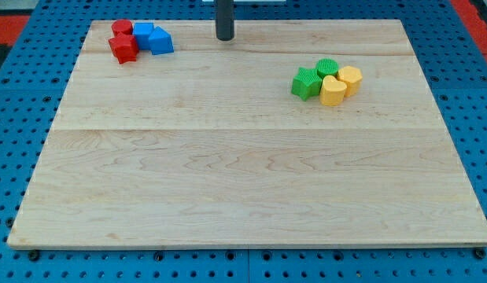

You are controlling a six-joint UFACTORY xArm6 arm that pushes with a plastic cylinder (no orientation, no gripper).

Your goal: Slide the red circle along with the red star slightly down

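The red circle [122, 27] sits at the board's top left corner. The red star [123, 48] lies just below it, touching it. Two blue blocks [153, 38] press against their right side. My tip [225, 37] stands near the board's top edge, to the right of this cluster and apart from the blue blocks.
A second cluster lies at the view's right: a green star [306, 83], a green circle [327, 67], a yellow heart [332, 91] and a yellow hexagon [350, 79], all touching. The wooden board [243, 181] lies on a blue pegboard.
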